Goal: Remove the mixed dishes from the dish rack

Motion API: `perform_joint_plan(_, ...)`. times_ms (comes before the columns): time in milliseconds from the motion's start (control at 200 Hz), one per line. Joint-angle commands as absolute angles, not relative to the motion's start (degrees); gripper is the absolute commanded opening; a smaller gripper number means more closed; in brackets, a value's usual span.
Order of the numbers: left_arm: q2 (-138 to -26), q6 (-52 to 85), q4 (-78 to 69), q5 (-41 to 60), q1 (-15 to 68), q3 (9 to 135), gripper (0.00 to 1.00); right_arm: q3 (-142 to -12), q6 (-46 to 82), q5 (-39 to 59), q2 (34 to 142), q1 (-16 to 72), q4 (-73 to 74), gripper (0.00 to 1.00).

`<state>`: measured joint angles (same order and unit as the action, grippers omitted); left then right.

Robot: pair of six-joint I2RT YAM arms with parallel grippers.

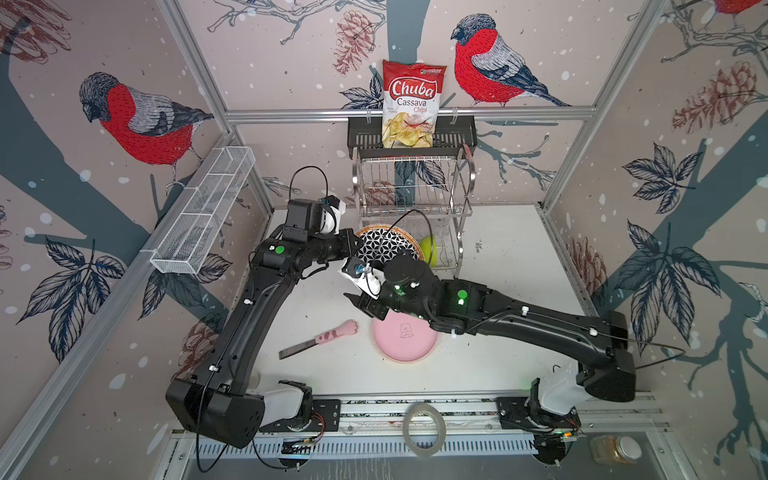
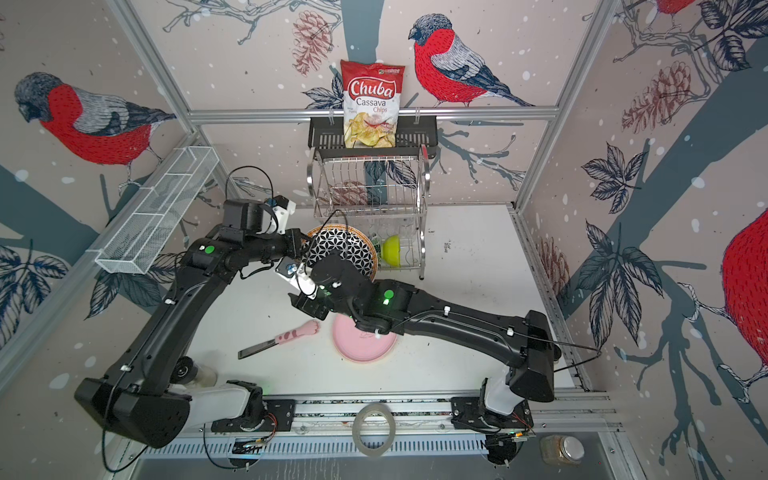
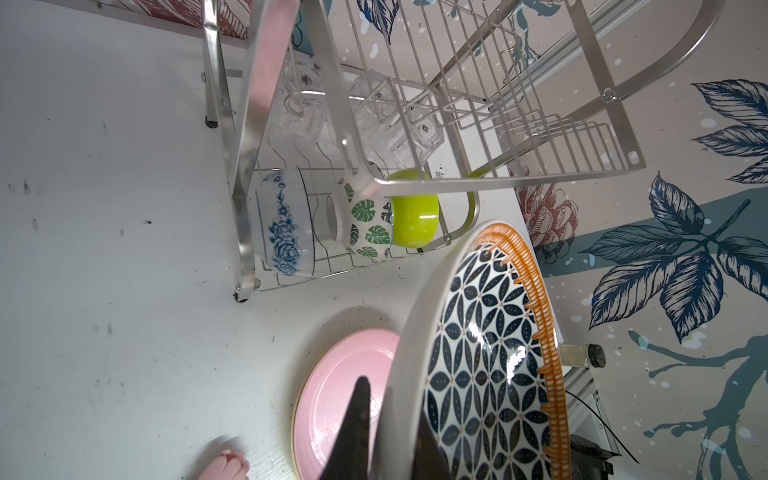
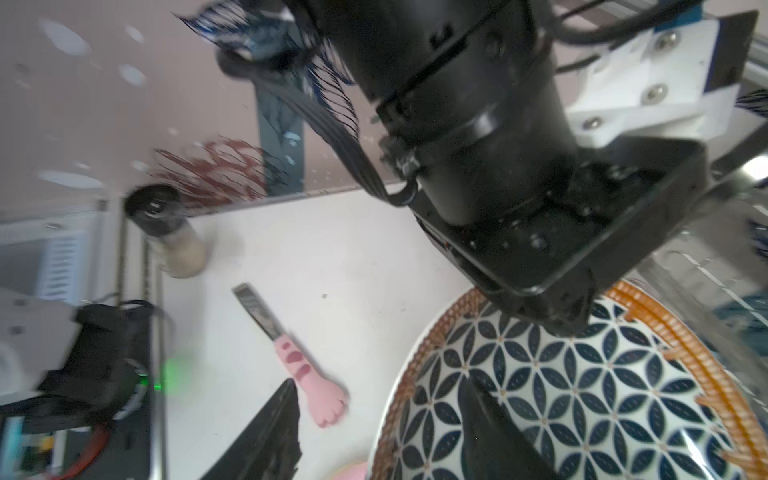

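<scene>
My left gripper [image 3: 390, 428] is shut on the rim of the geometric plate [image 3: 486, 353], holding it tilted in front of the dish rack [image 1: 413, 195] in both top views. My right gripper [image 4: 379, 382] is open, with one finger over the plate's face [image 4: 582, 395] and the other outside its rim. A pink plate [image 1: 405, 340] lies flat on the table below. The rack's lower tier holds a blue-floral bowl [image 3: 282, 224], a green-leaf bowl [image 3: 368, 226], a lime bowl [image 3: 415, 216] and clear glasses [image 3: 297, 104].
A pink paw-handled utensil [image 1: 320, 340] lies on the table left of the pink plate. A chips bag [image 1: 411, 104] stands in the black basket above the rack. A white mesh basket [image 1: 203, 216] hangs on the left wall. A tape roll [image 1: 424, 430] and a jar [image 1: 615, 451] sit in front.
</scene>
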<state>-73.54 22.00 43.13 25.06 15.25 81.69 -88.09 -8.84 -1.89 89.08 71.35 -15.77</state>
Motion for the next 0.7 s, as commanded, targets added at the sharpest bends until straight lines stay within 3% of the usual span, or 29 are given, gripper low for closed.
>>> perform_joint_plan(0, -73.12, 21.97, 38.56, 27.70, 15.28, 81.32, 0.00, -85.57, 1.31, 23.33, 85.47, 66.07, -8.24, 0.63)
perform_joint_plan(150, -73.29, 21.34, 37.99, 28.22, 15.28, 81.04, 0.00, -78.95, 9.92, 31.07, 79.31, 57.68, -0.10, 0.63)
perform_joint_plan(440, -73.47, 20.23, 37.91, 27.95, 15.23, 81.04, 0.00, -73.75, 14.63, 22.54, 74.27, 43.84, -7.85, 0.62)
perform_joint_plan(695, -73.26, 19.28, 38.53, 26.65, 15.22, 81.28, 0.00, -71.64, 13.56, 15.65, 75.29, 41.04, -16.17, 0.55)
